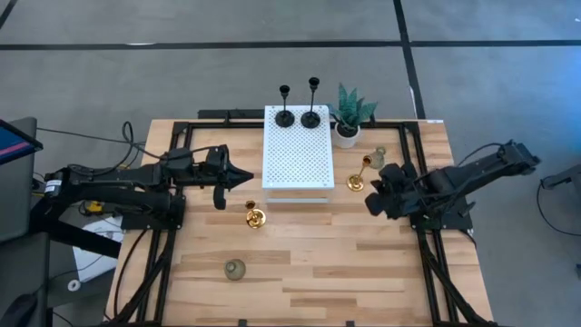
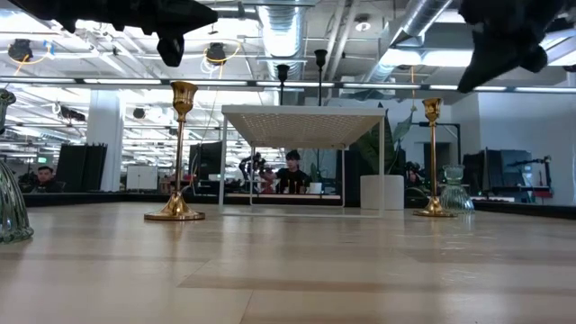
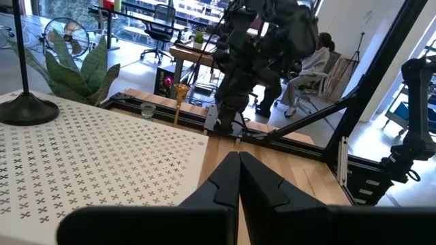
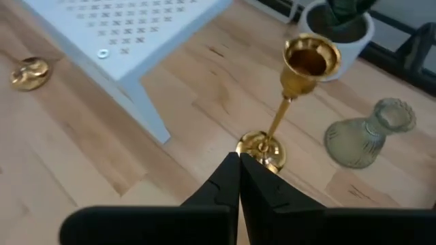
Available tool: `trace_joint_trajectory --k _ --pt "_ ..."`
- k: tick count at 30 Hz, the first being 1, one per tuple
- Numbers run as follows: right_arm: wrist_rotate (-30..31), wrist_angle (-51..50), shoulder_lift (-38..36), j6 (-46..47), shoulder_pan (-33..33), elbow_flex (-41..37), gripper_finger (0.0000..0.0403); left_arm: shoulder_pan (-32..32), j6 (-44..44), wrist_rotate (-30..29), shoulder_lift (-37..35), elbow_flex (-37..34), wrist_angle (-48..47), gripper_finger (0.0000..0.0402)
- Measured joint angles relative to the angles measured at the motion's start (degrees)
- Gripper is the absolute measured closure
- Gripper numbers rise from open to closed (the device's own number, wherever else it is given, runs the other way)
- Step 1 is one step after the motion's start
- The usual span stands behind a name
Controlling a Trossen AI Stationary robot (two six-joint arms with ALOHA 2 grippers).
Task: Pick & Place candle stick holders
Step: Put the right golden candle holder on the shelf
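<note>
**Both grippers closed and empty above a table with six candle stick holders**

The left gripper (image 1: 245,178) is seen with its fingers pressed together, nothing held, raised beside the left edge of the white perforated stand (image 1: 297,150). The right gripper (image 1: 372,194) is likewise closed and empty, held above the wood table (image 1: 345,263) just to the right of a gold holder (image 1: 357,178); in the right wrist view this gold holder (image 4: 293,95) is shown upright directly ahead of the fingertips, with a pale-green glass holder (image 4: 368,136) beside it and the white pot of a plant (image 4: 340,27) behind. Two black holders (image 1: 284,111) (image 1: 311,109) are placed upright at the far edge of the stand. A second gold holder (image 1: 255,216) is located near the stand's front left corner. A second green glass holder (image 1: 235,269) is positioned well apart, toward the table's front left.
</note>
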Motion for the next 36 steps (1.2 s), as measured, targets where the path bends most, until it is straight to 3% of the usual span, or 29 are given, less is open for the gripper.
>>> trace_joint_trajectory --k 4,16,27,36 --pt "1.66 2.18 0.11 4.15 1.91 -3.85 0.0403 0.0 0.02 0.0 0.0 0.0 0.0 0.0394" --pt "1.64 14.55 0.13 4.76 2.6 -14.33 0.0403 0.0 0.04 0.0 0.0 0.0 0.04 0.0394" --pt "1.42 15.05 0.13 4.81 2.49 -18.61 0.0403 0.0 0.35 0.0 0.0 0.0 0.04 0.0394" --pt "3.19 19.42 0.13 -0.96 -1.44 -18.59 0.0398 0.0 0.46 0.0 0.0 0.0 0.06 0.0394"
